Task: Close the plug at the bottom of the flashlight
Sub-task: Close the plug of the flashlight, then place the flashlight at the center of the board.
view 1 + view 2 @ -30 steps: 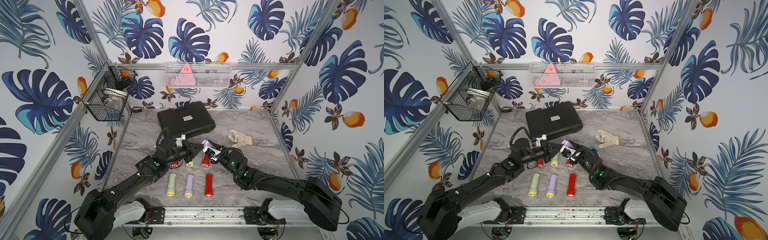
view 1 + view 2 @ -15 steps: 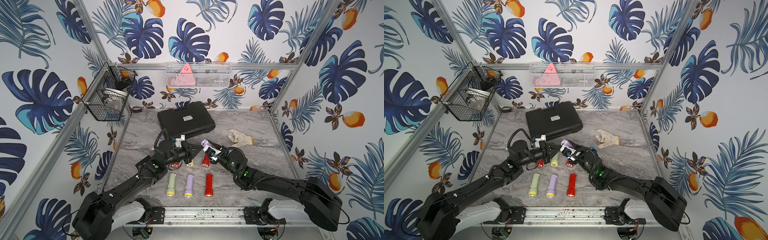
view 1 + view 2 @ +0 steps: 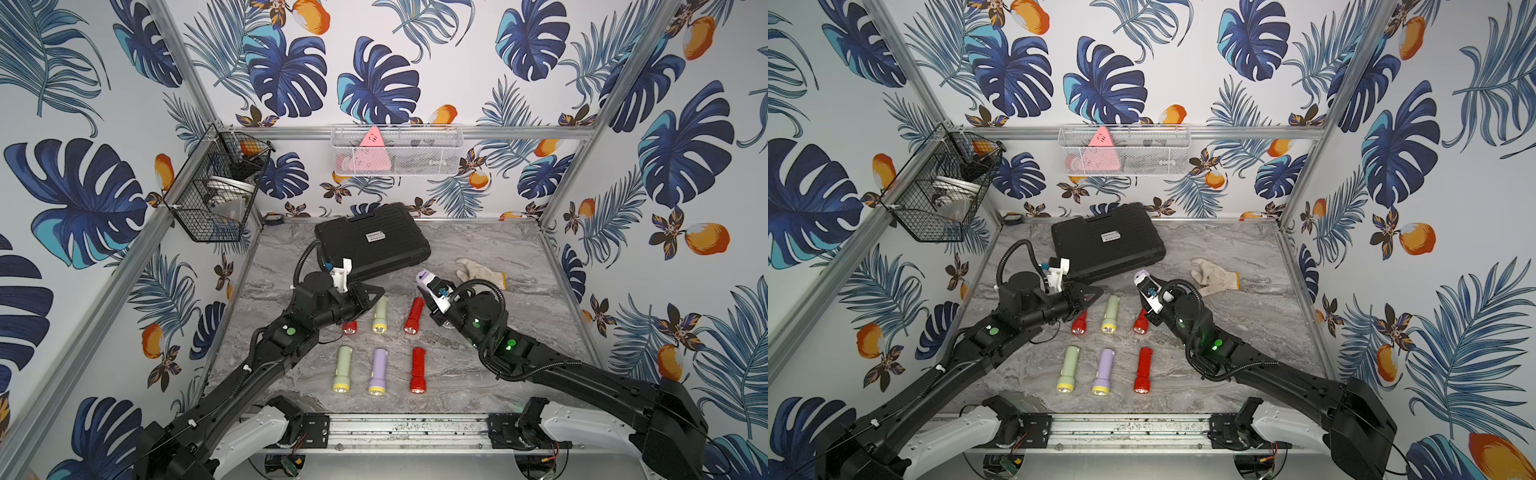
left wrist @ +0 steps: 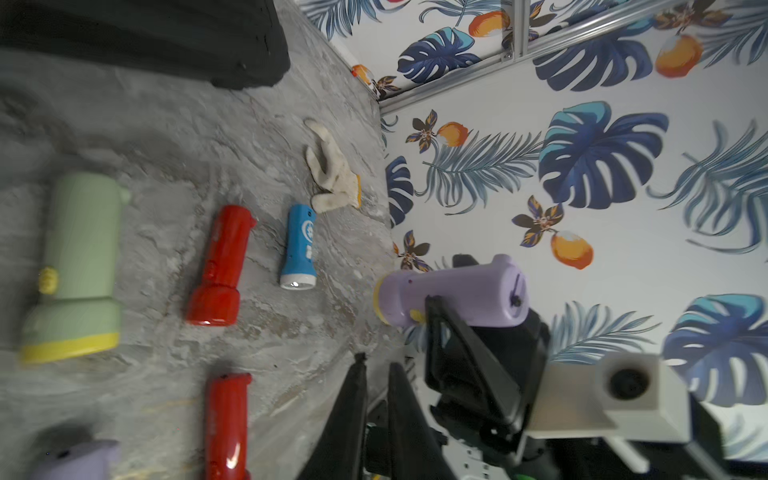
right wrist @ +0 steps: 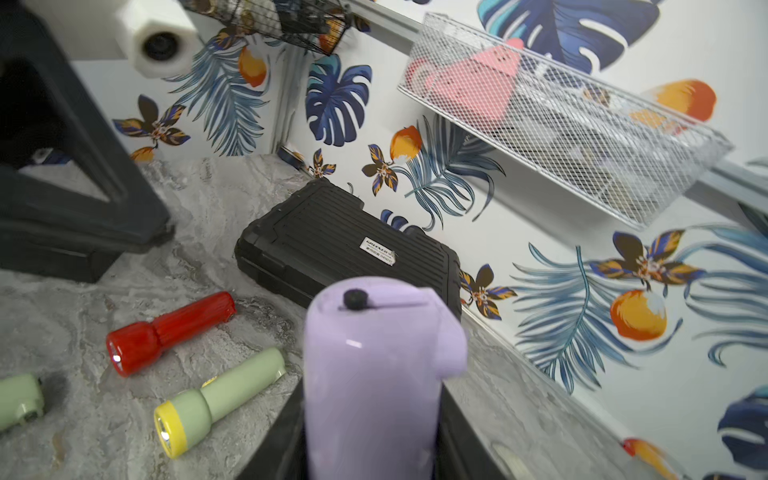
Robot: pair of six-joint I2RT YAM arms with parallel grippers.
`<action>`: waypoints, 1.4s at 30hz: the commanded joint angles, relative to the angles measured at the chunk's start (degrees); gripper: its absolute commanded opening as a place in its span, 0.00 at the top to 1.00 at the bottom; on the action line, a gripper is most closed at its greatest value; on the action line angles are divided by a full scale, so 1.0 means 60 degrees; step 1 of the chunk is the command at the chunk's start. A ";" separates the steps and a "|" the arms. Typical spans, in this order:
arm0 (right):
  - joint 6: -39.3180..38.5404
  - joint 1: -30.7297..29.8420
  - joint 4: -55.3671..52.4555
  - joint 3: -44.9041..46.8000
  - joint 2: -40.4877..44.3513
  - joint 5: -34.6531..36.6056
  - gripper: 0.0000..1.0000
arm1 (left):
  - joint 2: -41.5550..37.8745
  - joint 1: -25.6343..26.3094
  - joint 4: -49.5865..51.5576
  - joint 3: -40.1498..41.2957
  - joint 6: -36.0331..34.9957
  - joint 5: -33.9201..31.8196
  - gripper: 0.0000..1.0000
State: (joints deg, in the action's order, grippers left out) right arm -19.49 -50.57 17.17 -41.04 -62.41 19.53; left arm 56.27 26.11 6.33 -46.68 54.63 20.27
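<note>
The purple flashlight (image 5: 374, 374) is clamped in the right gripper (image 5: 368, 440) and held above the table (image 3: 478, 249), right of centre, with its black plug (image 5: 356, 298) end raised. The left gripper (image 3: 376, 293) is closed on nothing, near a green flashlight (image 3: 380, 315).

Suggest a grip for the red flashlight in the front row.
Take the front-row red flashlight by its slim barrel, from straight above, jaws across its width. It lies flat, wider lens head toward the robot; the lilac flashlight beside it lies apart, leaving finger room.
</note>
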 commanded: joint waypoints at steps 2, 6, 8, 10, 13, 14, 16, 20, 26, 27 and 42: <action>0.3497 -0.0006 -0.4564 -0.1310 -0.0049 0.1576 1.00 | 0.0481 -0.0018 0.2285 -0.1054 -0.4614 -0.1578 0.51; 0.5444 -0.0002 -0.6591 -0.1994 -0.0132 0.1813 1.00 | 0.1007 -0.0015 0.2248 -0.1326 -0.6066 -0.2029 0.17; 0.6567 0.0010 -0.7561 -0.2240 -0.0075 0.1896 1.00 | 0.1041 -0.0014 0.2117 -0.1152 -0.6416 -0.2344 0.08; 0.7358 0.0041 -0.8330 -0.2411 -0.0017 0.1869 1.00 | 0.0814 -0.0010 0.1769 -0.0647 -0.6720 -0.2856 0.01; 0.7909 0.0076 -0.9018 -0.2437 -0.0019 0.1487 1.00 | 0.0391 -0.0009 0.1392 -0.0055 -0.7153 -0.3306 0.01; 0.8042 0.0114 -0.9217 -0.2443 -0.0079 0.1346 1.00 | 0.0297 -0.0014 0.1403 -0.0015 -0.7128 -0.3399 0.01; 0.8381 0.0254 -0.9543 -0.2446 -0.0265 0.0996 1.00 | 0.0135 -0.0002 0.1393 -0.0012 -0.7163 -0.3351 0.01; 0.8770 0.0784 -0.9490 -0.2050 -0.0680 -0.0200 1.00 | -0.0012 -0.0011 0.1729 -0.0127 -0.7337 -0.3847 0.01; 0.9450 0.1802 -0.8626 -0.0878 -0.1084 -0.1932 1.00 | -0.0267 -0.0013 0.1846 -0.0011 -0.7509 -0.4554 0.01; 0.9517 0.1820 -0.8500 -0.0700 -0.1117 -0.1976 1.00 | -0.0254 -0.0006 0.1871 -0.0014 -0.7509 -0.4633 0.01; 1.0470 0.1810 -0.7594 0.0420 -0.2592 -0.3370 1.00 | 0.0183 -0.0012 0.1947 -0.0056 -0.7450 -0.4755 0.01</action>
State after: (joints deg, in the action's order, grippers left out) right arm 41.63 -39.66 -31.00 -38.79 -77.25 1.15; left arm 57.04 26.11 17.74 -46.87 10.55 -7.49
